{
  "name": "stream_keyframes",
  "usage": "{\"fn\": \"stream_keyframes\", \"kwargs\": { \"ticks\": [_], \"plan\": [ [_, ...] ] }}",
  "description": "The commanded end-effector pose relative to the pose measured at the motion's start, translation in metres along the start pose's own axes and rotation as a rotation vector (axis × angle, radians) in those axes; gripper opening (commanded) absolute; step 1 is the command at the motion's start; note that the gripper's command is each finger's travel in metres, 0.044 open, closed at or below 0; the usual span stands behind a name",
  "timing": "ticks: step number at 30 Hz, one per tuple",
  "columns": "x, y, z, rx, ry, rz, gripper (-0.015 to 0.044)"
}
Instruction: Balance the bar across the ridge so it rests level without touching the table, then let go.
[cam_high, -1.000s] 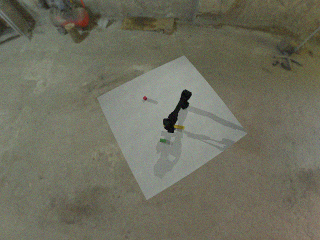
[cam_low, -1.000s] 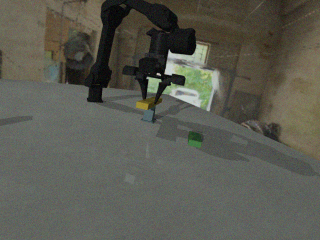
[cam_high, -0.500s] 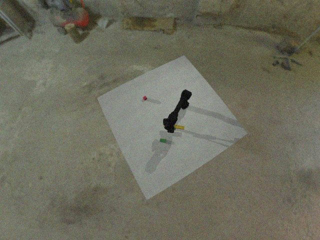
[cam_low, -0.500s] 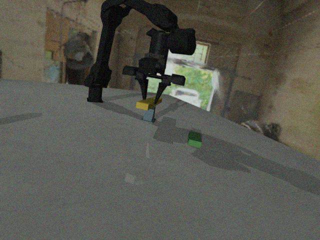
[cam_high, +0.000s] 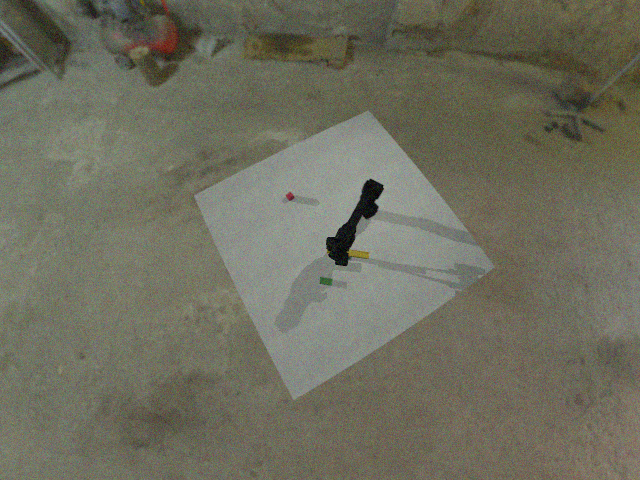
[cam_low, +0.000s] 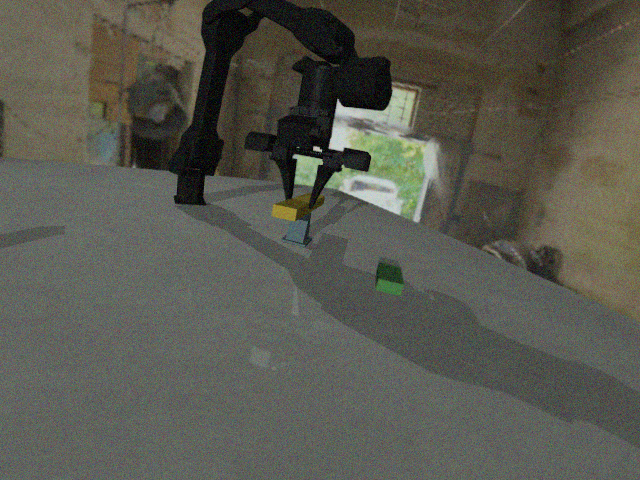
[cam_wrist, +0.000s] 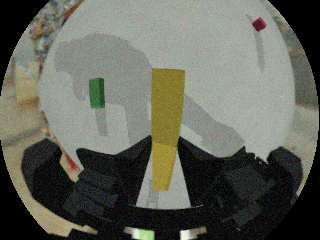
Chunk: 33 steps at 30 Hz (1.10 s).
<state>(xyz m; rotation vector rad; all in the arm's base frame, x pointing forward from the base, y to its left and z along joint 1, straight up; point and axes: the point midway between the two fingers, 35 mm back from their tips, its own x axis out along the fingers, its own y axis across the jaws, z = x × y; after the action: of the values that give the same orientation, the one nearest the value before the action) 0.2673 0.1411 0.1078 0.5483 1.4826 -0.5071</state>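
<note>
The yellow bar (cam_high: 359, 254) (cam_low: 285, 210) (cam_wrist: 167, 107) is held above the table and looks about level. My gripper (cam_low: 299, 203) (cam_wrist: 164, 138) is shut on the bar, one finger on each long side, pointing down. In the wrist view the bar runs away from between the fingertips, with a shorter part on the near side. The blue-grey ridge (cam_low: 297, 232) stands on the table directly below the bar in the exterior view. Whether the bar's underside touches its top cannot be told. The ridge is hidden in the wrist view and from above.
A green block (cam_high: 325, 281) (cam_low: 389, 277) (cam_wrist: 97, 93) lies on the white table (cam_high: 289, 356) a short way from the ridge. A small red cube (cam_high: 290, 196) (cam_wrist: 259, 24) lies farther off. The arm's base stands on the table behind the gripper.
</note>
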Motion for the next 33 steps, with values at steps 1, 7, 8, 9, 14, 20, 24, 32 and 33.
{"fn": "stream_keyframes", "kwargs": {
  "ticks": [1, 7, 8, 9, 14, 20, 24, 32, 33],
  "plan": [
    [0.0025, -0.0005, 0.0001, 0.003, 0.000, -0.003, 0.0000],
    [0.0030, -0.0006, 0.0001, 0.003, 0.000, -0.003, 0.0000],
    [0.0031, -0.0006, 0.0002, 0.003, 0.000, -0.003, 0.0000],
    [0.0031, -0.0006, 0.0002, 0.003, 0.000, -0.003, 0.0000],
    [0.0036, -0.0006, 0.0002, 0.003, 0.000, -0.003, 0.0000],
    [0.0041, -0.0006, 0.0003, 0.003, 0.000, -0.003, 0.0000],
    [0.0044, -0.0007, 0.0003, 0.003, 0.000, -0.003, 0.0000],
    [0.0025, -0.0007, 0.0004, 0.003, 0.000, -0.003, 0.0000],
    [0.0018, -0.0007, 0.0005, 0.003, 0.000, -0.003, 0.0000]
  ]
}}
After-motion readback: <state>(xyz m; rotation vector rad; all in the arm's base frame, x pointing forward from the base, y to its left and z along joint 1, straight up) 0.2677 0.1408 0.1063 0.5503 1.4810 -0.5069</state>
